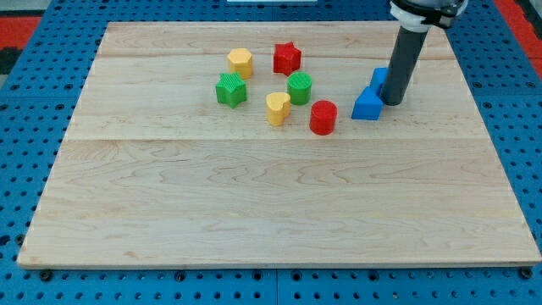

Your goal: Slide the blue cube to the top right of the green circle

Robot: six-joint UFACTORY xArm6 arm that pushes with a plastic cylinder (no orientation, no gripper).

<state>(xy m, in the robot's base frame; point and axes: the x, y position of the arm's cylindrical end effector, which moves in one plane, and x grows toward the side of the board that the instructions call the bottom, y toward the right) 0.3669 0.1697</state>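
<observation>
My tip rests on the board at the view's upper right. A blue block, partly hidden behind the rod, touches the rod's left side; its shape is hard to tell. A second blue block, wedge-like, lies just left of my tip. The green circle stands well to the left of both, near the middle of the block group.
Around the green circle are a red star, a yellow hexagon-like block, a green star-shaped block, a yellow heart and a red cylinder. The wooden board ends near the view's right.
</observation>
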